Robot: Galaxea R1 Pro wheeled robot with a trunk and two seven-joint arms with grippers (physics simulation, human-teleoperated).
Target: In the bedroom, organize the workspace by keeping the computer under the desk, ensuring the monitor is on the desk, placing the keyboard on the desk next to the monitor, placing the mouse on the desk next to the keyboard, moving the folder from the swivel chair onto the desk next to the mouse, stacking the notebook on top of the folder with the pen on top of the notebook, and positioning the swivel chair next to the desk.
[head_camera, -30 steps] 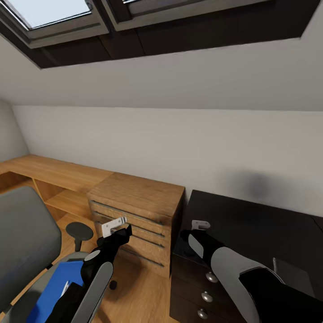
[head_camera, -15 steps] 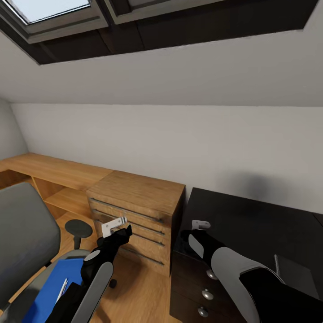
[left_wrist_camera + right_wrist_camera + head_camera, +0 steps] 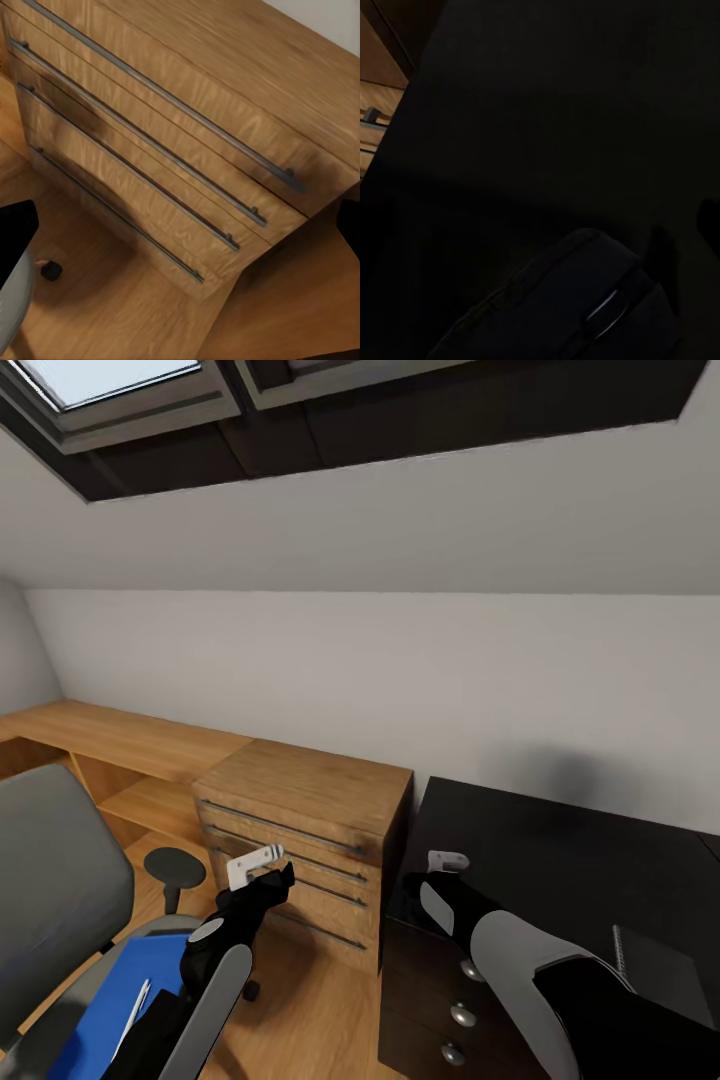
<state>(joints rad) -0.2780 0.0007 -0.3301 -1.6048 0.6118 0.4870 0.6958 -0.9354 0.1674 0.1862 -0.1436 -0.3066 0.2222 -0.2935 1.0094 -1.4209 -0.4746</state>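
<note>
The grey swivel chair (image 3: 55, 885) stands at the lower left, and the blue folder (image 3: 150, 975) lies on its seat. A thin white pen (image 3: 133, 1007) rests on the folder. My left gripper (image 3: 256, 860) hangs open in front of the wood cabinet, above the chair's seat edge. The glossy black desk (image 3: 560, 855) is at the right. My right gripper (image 3: 447, 860) hovers open over the desk's left end. Just below it lies the black mouse (image 3: 574, 304) on the desk top. Near the right edge a flat grey rectangle (image 3: 660, 975) lies on the desk; notebook or keyboard, I cannot tell.
A light wood cabinet (image 3: 310, 830) with bar handles (image 3: 150, 142) stands between chair and desk, joined to a low wood shelf (image 3: 110, 740) on the left. Dark desk drawers with silver knobs (image 3: 462, 1017) sit under my right arm. A sloped ceiling with skylights is overhead.
The whole picture has drifted slightly, so the camera moved a little. Both arms keep their poses and nothing was taken or let go.
</note>
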